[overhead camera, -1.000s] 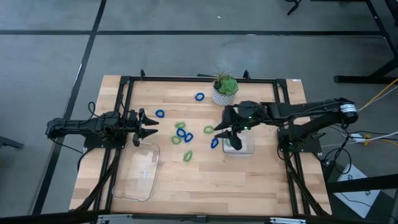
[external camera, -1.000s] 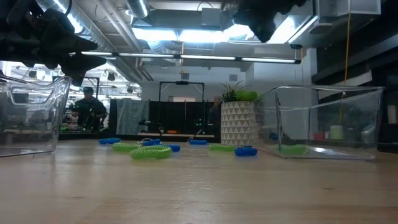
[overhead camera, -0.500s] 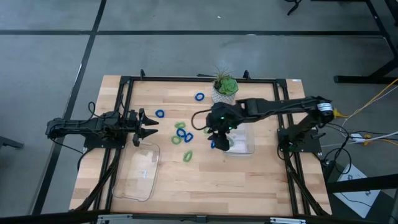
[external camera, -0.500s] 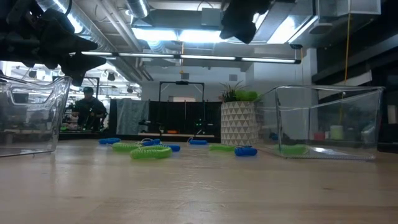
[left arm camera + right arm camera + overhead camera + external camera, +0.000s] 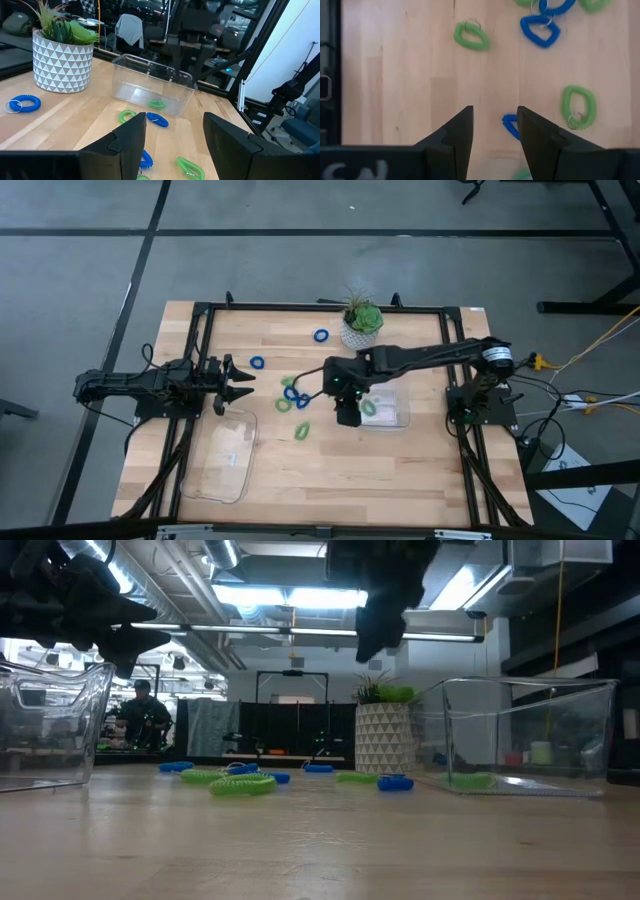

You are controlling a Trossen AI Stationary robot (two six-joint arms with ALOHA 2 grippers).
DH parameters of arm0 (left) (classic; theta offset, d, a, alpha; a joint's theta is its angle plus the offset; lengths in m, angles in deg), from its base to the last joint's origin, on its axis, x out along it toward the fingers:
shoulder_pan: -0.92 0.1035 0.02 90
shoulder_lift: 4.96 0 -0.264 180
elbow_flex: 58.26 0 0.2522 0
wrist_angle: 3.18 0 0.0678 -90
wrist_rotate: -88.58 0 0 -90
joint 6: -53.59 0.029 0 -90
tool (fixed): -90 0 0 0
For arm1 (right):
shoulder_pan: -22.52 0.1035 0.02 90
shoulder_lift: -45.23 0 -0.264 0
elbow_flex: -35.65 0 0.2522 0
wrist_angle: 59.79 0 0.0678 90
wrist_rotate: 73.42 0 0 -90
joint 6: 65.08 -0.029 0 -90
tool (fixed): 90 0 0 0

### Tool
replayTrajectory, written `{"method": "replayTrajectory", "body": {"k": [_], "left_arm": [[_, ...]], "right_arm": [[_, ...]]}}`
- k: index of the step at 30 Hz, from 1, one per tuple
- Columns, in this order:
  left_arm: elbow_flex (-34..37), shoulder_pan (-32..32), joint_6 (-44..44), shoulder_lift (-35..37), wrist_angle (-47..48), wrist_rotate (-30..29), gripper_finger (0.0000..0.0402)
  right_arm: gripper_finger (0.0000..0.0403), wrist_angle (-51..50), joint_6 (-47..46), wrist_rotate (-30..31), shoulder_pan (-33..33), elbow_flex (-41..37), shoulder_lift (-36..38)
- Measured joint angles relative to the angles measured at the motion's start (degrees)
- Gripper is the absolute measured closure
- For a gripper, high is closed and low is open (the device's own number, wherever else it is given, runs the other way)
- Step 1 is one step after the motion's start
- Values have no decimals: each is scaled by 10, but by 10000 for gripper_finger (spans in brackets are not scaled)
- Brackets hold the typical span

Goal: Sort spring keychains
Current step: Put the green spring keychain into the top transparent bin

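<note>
A: Right gripper (image 5: 347,412) open, hovering above the table beside the small tray (image 5: 396,416). Blue keychain (image 5: 510,127) sits right under it.
B: Drop straight, centre on it, then close. Left gripper (image 5: 240,384) waits open above the big tray (image 5: 225,460).

Small coiled plastic spring keychains (image 5: 294,395), bright blue and light green, lie flat and scattered mid-tabletop; one green keychain (image 5: 368,408) rests inside a clear tray.

High view: we look straight down on the whole table (image 5: 400,470).
Low view: we sit at tabletop level, facing the room.
Left wrist view: we look level across at the potted plant (image 5: 62,47).
Right wrist view: we look down, close.
Shared: plant, clear tray (image 5: 525,735).
</note>
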State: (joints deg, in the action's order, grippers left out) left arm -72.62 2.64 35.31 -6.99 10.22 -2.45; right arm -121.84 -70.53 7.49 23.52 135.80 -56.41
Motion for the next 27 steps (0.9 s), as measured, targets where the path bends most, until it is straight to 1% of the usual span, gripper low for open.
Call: {"method": "replayTrajectory", "body": {"k": [12,20,27], "left_arm": [[0,0,0,0,0,0,208],[0,0,0,0,0,0,208],[0,0,0,0,0,0,208]], "right_arm": [[253,-11,87,10,-1,0,-72],[253,-9,145,121,-2,0,-105],[253,-2,147,129,-19,0,-106]]}}
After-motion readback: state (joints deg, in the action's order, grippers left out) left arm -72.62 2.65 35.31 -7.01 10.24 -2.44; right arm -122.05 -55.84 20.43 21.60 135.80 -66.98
